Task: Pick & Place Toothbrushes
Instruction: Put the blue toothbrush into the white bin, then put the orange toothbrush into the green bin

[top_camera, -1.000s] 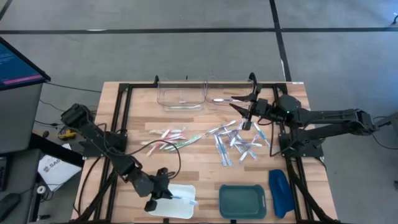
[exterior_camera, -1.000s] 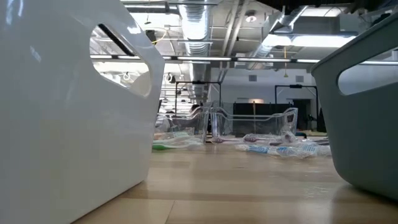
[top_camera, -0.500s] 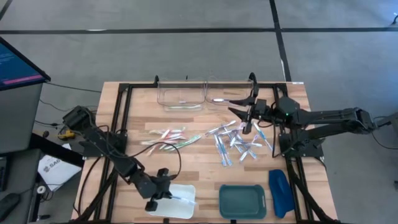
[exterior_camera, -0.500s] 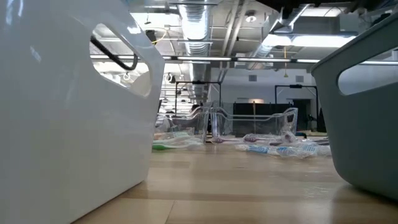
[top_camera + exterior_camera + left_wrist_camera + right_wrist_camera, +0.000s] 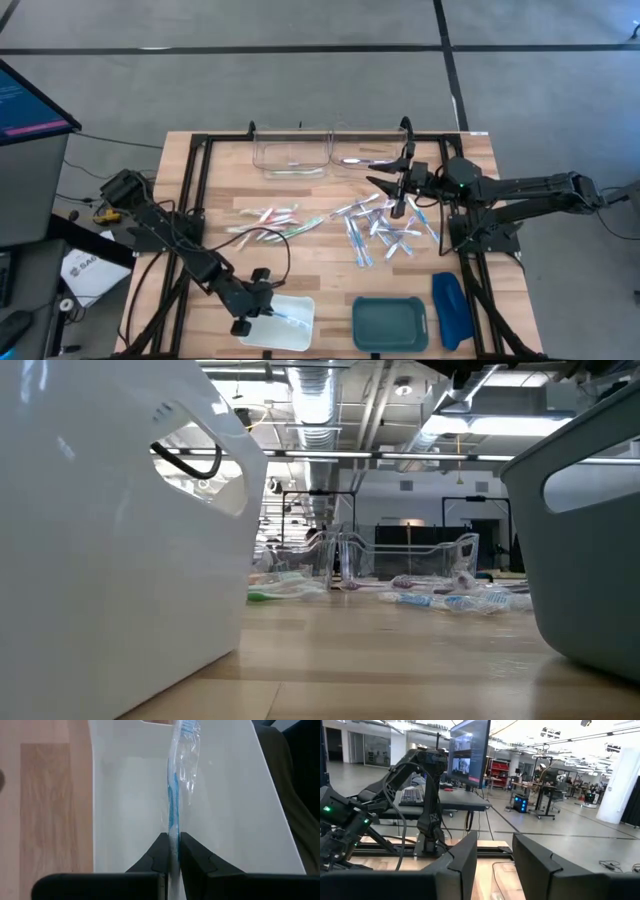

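A robotics lab: exposed silver ceiling ducts (image 5: 318,405), a grey concrete floor (image 5: 300,70), rows of workstations with a large dark monitor (image 5: 468,752).

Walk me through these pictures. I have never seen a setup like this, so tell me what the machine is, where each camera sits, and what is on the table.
This is a two-armed robot at a wooden table.

The overhead picture shows everything. The left gripper is over a white bin, shut on a blue toothbrush in clear wrap; the camera on that arm's wrist shows this close up.

The right gripper is above a loose pile of wrapped toothbrushes. Its wrist camera looks out into the room, with its fingers apart and nothing between them.

The table-height camera peers between the white bin and a teal bin.

Also on the table: coloured toothbrushes and two clear bins.
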Robot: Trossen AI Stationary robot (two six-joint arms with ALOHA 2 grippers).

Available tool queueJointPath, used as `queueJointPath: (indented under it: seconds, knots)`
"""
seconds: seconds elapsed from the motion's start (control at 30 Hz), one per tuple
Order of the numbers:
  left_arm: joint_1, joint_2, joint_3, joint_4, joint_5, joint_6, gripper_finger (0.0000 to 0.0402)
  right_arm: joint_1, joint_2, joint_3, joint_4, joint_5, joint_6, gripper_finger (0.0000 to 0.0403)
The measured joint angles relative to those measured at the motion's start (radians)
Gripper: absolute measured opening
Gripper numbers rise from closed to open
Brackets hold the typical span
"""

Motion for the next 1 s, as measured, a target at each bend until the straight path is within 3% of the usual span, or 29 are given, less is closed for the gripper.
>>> queueJointPath:
  seconds: [0.13, 0.47, 1.0]
  knots:
    - [0.000, 0.000, 0.000, 0.000, -0.010, 0.000, 0.0019, 0.000, 0.000, 0.000, 0.000, 0.000, 0.000, 0.0118]
    - [0.000, 0.000, 0.000, 0.002, -0.032, -0.009, 0.0096, 0.000, 0.000, 0.000, 0.000, 0.001, 0.000, 0.0118]
    - [0.008, -0.038, 0.000, 0.011, -0.037, -0.012, 0.0103, 0.000, 0.000, 0.000, -0.004, 0.001, 0.000, 0.0118]
